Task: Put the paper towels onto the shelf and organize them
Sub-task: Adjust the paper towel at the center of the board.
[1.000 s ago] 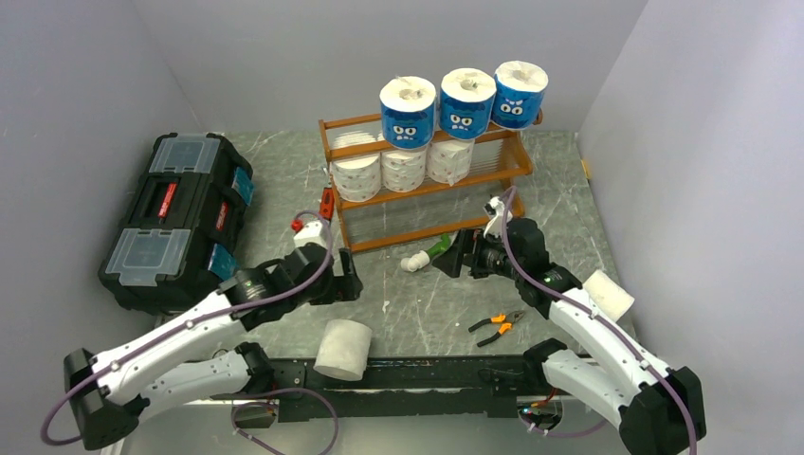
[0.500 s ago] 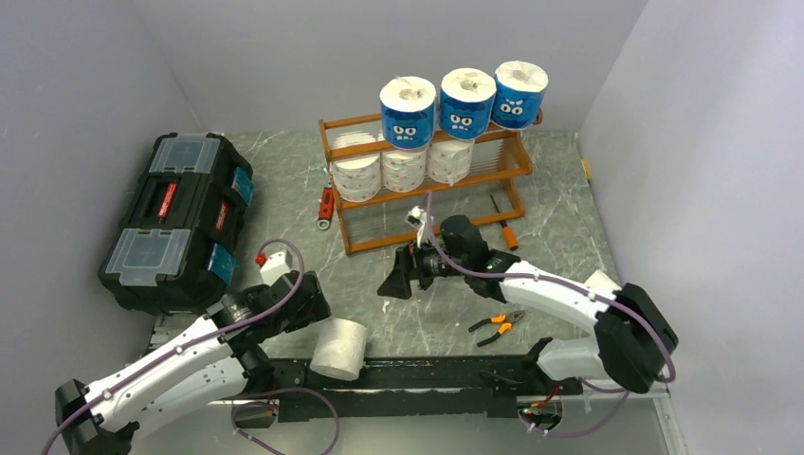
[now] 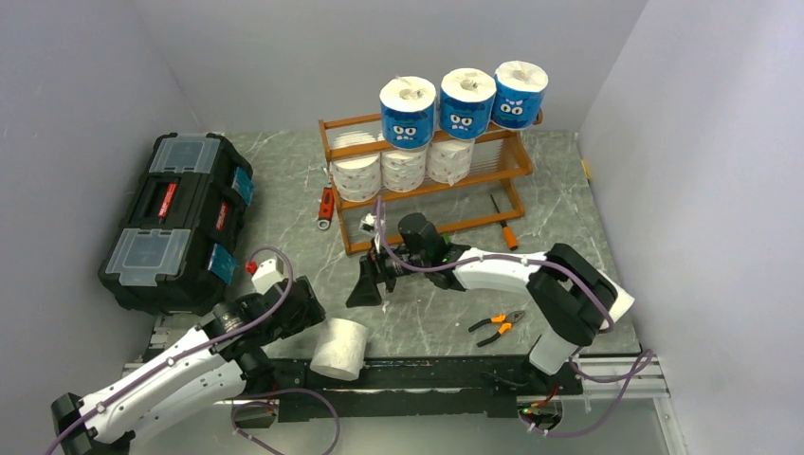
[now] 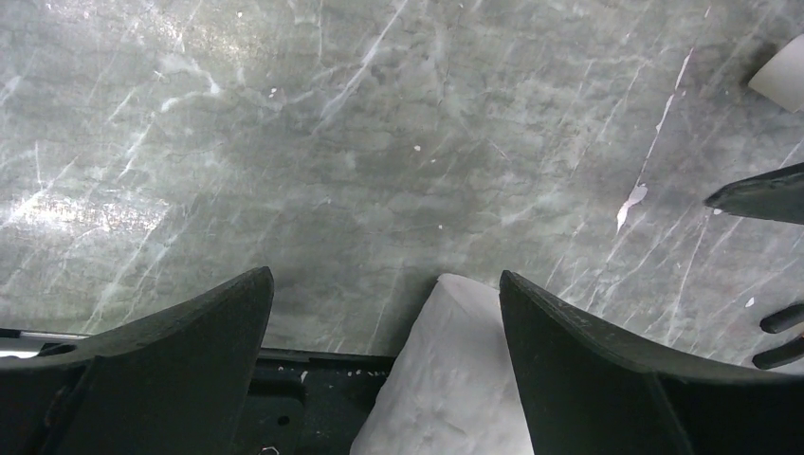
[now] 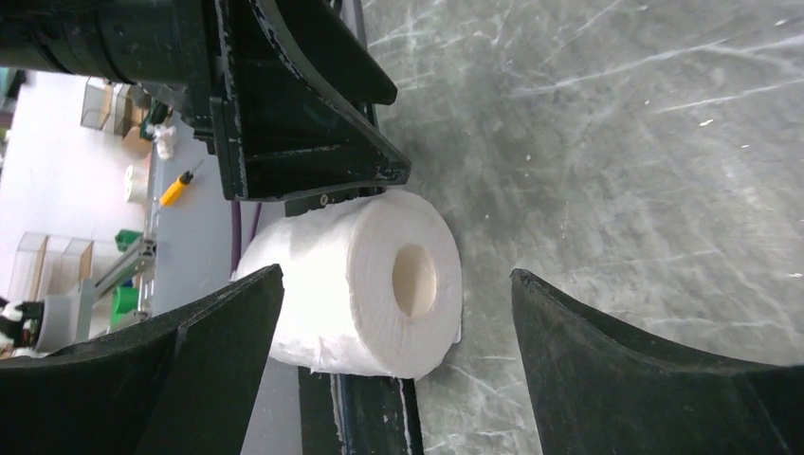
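The left gripper (image 4: 382, 284) has its jaws wide open, with nothing between them. The right gripper (image 3: 365, 289) is wide open and empty too. A white paper towel roll (image 5: 379, 284) lies on its side at 6 o'clock on the table (image 3: 559, 237). Its hole faces the right gripper, so its long way runs about 12 to 6. Six other paper towels (image 3: 408, 114) sit on the shelf (image 3: 446, 187) at 12 o'clock.

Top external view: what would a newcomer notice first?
Three blue cartoon-faced paper towels line the top tier of the orange shelf, white rolls beneath them. One loose white roll lies on its side at the near edge of the table, with the left gripper and right gripper, both open, near it. A black toolbox sits far left.
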